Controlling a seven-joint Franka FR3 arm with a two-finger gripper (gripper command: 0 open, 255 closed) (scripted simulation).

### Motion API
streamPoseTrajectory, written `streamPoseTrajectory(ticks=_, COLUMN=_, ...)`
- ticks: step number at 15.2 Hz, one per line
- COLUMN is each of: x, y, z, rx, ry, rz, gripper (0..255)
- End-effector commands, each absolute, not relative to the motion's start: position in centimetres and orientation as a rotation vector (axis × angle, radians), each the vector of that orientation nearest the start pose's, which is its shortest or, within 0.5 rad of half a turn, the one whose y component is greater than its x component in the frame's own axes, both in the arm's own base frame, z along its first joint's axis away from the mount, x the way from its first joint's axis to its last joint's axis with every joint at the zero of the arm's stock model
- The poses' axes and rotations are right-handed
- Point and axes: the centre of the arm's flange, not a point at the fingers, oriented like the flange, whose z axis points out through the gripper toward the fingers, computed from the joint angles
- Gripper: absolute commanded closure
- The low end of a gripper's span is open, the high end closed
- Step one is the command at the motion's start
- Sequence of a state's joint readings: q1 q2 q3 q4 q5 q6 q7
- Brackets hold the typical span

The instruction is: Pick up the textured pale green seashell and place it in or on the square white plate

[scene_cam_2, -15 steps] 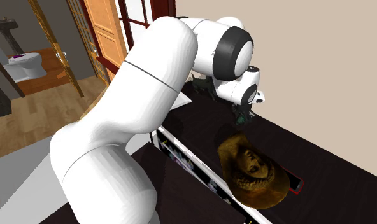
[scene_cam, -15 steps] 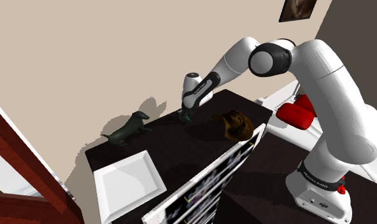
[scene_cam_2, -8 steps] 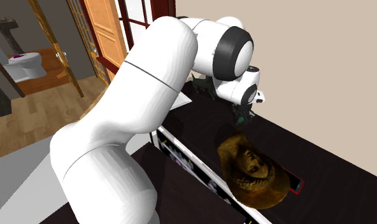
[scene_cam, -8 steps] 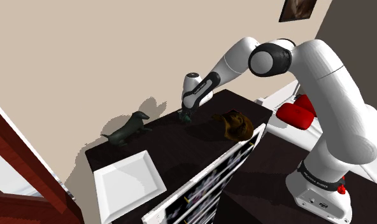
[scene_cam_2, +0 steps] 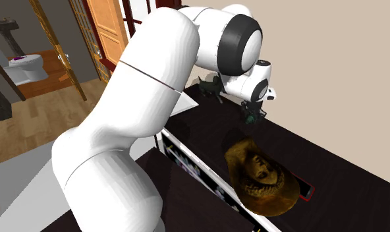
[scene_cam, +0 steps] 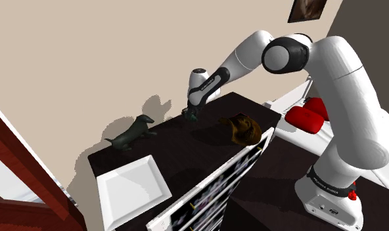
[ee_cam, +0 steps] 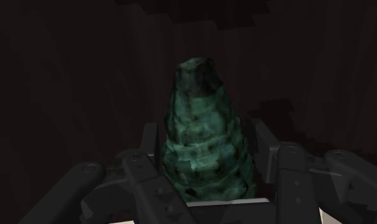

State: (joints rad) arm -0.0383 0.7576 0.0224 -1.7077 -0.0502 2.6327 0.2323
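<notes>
A rough, dark green cone-shaped seashell (ee_cam: 206,137) sits clasped between my two black fingers, its tip pointing away from the hand. My gripper (scene_cam: 192,115) is shut on the seashell (scene_cam: 192,115) and holds it a little above the dark tabletop (scene_cam: 186,147), close to the beige wall. From the other side, the gripper (scene_cam_2: 253,118) hangs over the dark top behind the brown hat. The square white plate (scene_cam: 132,185) lies at the tabletop's near left corner in the shoulder view, well away from the gripper.
A dark dog figurine (scene_cam: 131,134) stands between the gripper and the plate, near the wall. A brown hat (scene_cam: 242,128) lies on the tabletop to the shoulder view's right of the gripper. A red cushion (scene_cam: 306,118) rests behind the arm.
The gripper has risen off the tabletop with the seashell in it; the arm's elbow has lifted too. Dog, hat and plate have not moved.
</notes>
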Motion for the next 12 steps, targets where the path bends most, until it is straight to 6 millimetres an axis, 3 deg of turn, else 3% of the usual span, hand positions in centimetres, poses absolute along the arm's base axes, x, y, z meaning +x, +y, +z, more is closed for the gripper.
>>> streamPoseTrajectory(ticks=1, x=68.6, y=-1.2, z=17.9, rx=-3.108, ry=0.333, rz=-0.264, gripper=255)
streamPoseTrajectory(ticks=10, x=68.6, y=-1.2, z=22.2, rx=-3.108, ry=0.333, rz=-0.264, gripper=255)
streamPoseTrajectory(ticks=12, x=67.9, y=1.4, z=22.2, rx=-3.108, ry=0.333, rz=-0.264, gripper=255)
